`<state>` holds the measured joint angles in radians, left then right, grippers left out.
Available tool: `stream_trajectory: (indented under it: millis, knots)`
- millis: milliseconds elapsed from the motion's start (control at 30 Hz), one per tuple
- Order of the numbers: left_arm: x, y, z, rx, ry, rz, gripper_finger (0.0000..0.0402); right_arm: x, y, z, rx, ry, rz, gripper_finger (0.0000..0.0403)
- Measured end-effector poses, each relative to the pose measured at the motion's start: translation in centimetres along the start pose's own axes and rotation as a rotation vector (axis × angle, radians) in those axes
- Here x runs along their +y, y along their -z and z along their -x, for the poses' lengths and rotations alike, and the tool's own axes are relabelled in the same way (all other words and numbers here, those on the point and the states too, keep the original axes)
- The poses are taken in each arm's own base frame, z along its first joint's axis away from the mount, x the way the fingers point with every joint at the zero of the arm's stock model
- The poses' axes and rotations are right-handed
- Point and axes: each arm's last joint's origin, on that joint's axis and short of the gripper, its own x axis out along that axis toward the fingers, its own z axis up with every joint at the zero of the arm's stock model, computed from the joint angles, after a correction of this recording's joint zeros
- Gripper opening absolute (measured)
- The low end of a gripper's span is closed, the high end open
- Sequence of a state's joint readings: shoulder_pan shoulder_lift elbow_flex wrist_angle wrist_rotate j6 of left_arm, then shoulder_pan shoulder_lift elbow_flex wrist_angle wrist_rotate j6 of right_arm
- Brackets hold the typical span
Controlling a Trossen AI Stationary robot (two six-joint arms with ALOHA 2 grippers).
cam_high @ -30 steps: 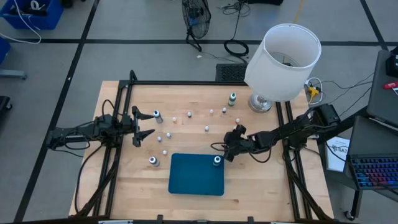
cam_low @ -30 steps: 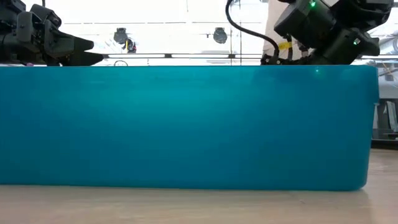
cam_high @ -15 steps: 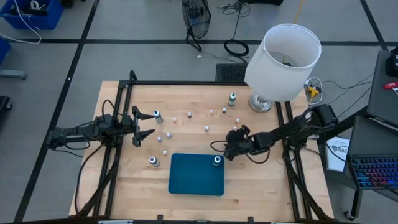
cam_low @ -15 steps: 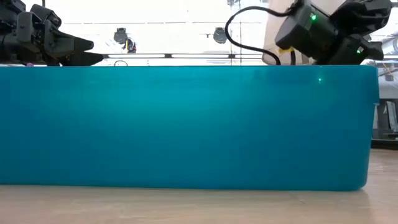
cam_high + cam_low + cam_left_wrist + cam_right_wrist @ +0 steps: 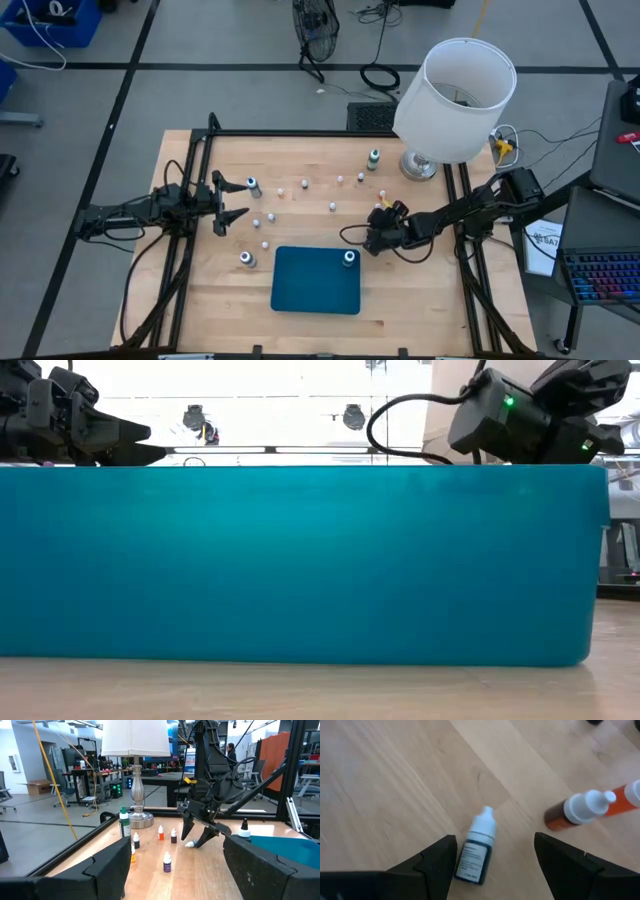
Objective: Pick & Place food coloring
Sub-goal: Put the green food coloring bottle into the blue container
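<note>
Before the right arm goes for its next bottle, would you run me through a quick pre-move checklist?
1. Right gripper open: ok, fingers spread either side of a gap.
2. Target between the fingers: ok, a small dark bottle with a white cap lies on its side in the gap.
3. Bottle free to grip: ok, not yet touched; the orange bottle lies apart from it.
4. Blue tray ready: ok, one bottle stands near its edge, bare surface remains.
5. Left gripper out of the way: ok, open over the table's left side.

Teal tray (image 5: 315,285) (white-capped bottles (image 5: 476,847))
</note>
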<state>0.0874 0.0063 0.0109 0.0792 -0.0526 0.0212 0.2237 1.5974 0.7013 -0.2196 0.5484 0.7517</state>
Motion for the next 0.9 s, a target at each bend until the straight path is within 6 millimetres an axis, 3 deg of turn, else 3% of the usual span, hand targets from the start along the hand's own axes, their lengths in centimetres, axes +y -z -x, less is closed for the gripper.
stream_trajectory:
  millis: [500,700,900]
  knots:
    - [0.0,0.0,0.0,0.000,0.000,0.000,0.0310,-0.2,0.5,0.2,0.082,-0.010,-0.011,0.0246]
    - [0.0,0.0,0.0,0.000,0.000,0.000,0.0310,-0.1,0.8,0.3,0.103,-0.016,0.011,0.0194]
    - [0.0,0.0,0.0,0.000,0.000,0.000,0.0310,-0.2,1.3,0.2,0.111,-0.019,0.055,0.0113]
